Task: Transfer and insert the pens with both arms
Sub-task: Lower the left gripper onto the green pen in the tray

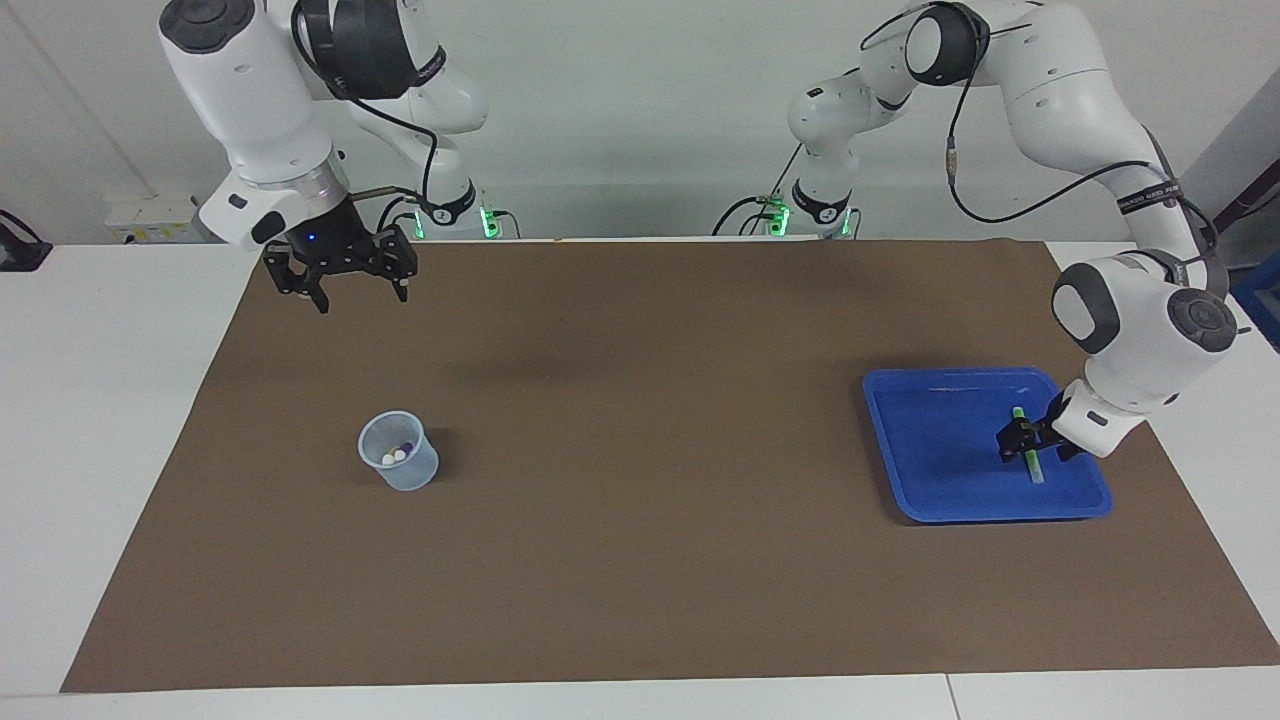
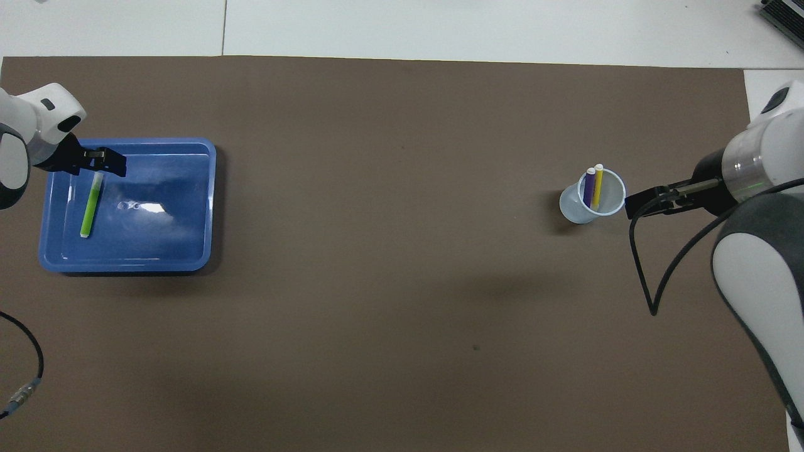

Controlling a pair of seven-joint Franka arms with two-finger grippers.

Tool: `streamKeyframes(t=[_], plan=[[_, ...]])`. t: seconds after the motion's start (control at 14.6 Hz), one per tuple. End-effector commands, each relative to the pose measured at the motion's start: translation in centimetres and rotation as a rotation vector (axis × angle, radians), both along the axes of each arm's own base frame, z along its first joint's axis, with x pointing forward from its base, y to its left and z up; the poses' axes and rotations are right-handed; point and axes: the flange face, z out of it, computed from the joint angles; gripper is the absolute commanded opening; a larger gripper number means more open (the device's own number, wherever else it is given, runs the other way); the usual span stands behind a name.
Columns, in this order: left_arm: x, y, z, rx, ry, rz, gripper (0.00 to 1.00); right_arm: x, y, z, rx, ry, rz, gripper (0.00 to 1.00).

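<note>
A green pen lies flat in the blue tray toward the left arm's end of the table. My left gripper is still above the tray, open, with one finger on each side of the pen near its end farther from the robots. A translucent pale cup stands toward the right arm's end, holding the purple pen and the yellow pen upright, pale ends up. My right gripper hangs open and empty, raised over the mat, with the right arm waiting.
A brown mat covers most of the white table. The right arm's black cable loops down over the mat beside the cup. Another cable lies at the mat's edge by the left arm.
</note>
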Motion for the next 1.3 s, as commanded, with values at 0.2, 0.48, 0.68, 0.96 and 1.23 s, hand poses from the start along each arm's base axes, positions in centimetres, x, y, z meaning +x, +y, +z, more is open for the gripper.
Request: streamKeyframes(t=[0.2, 0.48, 0.68, 0.96, 1.23], plan=[[1.1, 3.0, -4.9, -0.018, 0.02, -0.088, 0.89, -0.8, -0.3, 0.5, 0.009, 0.009, -0.026, 1.0], [1.0, 2.4, -4.5, -0.033, 0.086, -0.088, 0.89, -0.8, -0.8, 0.4, 0.009, 0.016, -0.037, 1.0], [0.8, 2.8, -4.4, -0.036, 0.096, -0.085, 0.88, -0.8, -0.8, 0.5, 0.009, 0.012, -0.038, 1.0], [0.7, 2.8, -4.6, -0.04, 0.107, -0.091, 0.85, -0.8, -0.6, 0.5, 0.009, 0.01, -0.035, 1.0], [0.6, 3.2, -4.5, -0.038, 0.108, -0.088, 0.81, -0.8, -0.7, 0.5, 0.009, 0.01, -0.037, 1.0]])
